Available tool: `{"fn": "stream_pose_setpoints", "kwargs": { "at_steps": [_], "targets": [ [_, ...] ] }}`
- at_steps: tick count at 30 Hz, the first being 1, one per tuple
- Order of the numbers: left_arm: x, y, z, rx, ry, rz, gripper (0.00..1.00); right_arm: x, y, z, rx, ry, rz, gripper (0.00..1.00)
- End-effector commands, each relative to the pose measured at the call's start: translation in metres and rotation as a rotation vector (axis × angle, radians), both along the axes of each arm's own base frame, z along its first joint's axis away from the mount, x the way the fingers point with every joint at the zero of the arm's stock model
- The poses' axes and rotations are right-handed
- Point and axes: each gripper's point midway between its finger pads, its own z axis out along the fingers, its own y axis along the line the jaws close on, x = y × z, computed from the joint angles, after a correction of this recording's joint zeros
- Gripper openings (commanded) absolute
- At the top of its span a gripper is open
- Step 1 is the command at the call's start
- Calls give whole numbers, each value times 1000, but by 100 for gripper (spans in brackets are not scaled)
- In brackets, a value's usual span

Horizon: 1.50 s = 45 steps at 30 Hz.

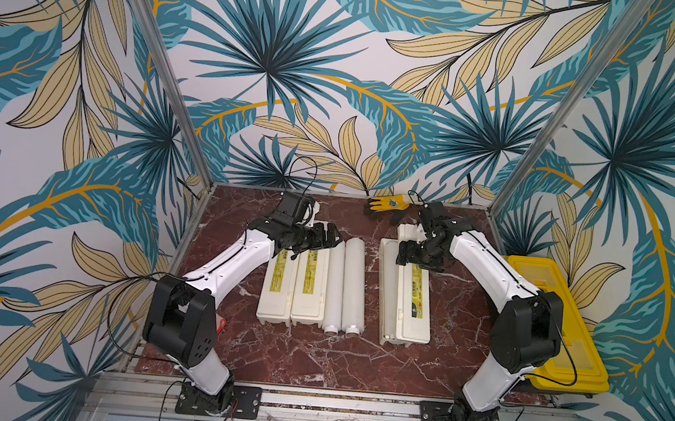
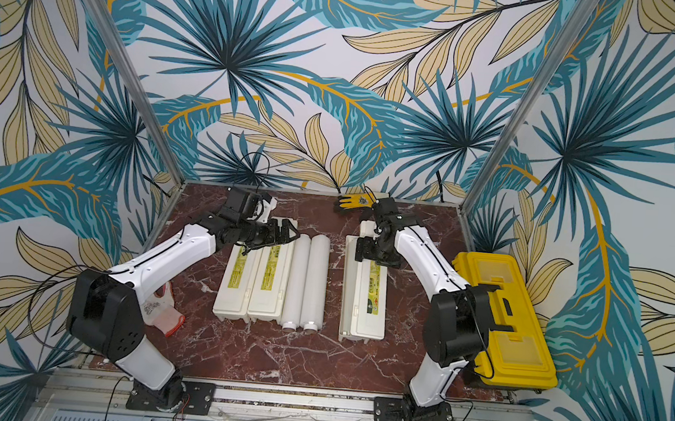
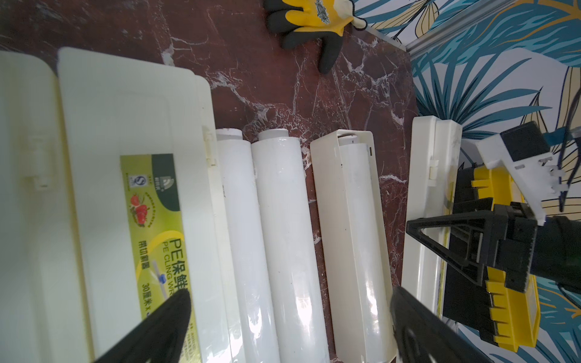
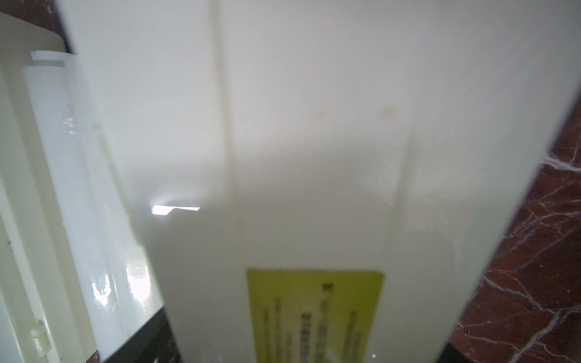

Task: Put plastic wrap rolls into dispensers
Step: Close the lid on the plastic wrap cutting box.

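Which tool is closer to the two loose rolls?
Left. The left tool hovers open right above the loose rolls; the right tool is off to their side, at the open dispenser's lid.

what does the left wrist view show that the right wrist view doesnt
Only left wrist: two loose milky-white plastic wrap rolls, a closed cream-white plastic dispenser box, a yellow and black work glove, the big yellow toolbox. Only right wrist: the yellow-green label face on the open dispenser's lid. Both: a third roll lying in that open dispenser, and the red-brown marble table.
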Motion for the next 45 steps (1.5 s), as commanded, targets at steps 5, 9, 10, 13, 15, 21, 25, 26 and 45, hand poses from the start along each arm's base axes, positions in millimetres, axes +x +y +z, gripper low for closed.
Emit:
{"fn": "stream_pose_setpoints", "kwargs": {
  "at_steps": [5,9,10,13,15,21,25,26,45],
  "targets": [
    [-6,2,-4,8,3,0,100,15,15,-12,-19,26,-8,80],
    [-7,3,-4,10,2,0,100,16,23,-21,-29,56,14,81],
    [-7,3,-5,11,3,1,100,15,25,-23,-31,63,17,81],
    [-8,3,-6,10,7,1,99,15,28,-27,-30,78,23,81],
    [-8,4,-6,11,8,4,100,15,28,-29,-44,85,26,81],
    [-9,4,-7,10,13,7,99,12,32,-39,-63,115,22,83],
    [-11,5,-9,14,16,9,100,12,31,-47,-78,127,16,84],
    [-11,5,-10,16,18,8,99,12,32,-47,-81,128,20,84],
    [-14,3,-15,6,34,5,99,5,27,-52,-129,140,15,99]
  ]
}}
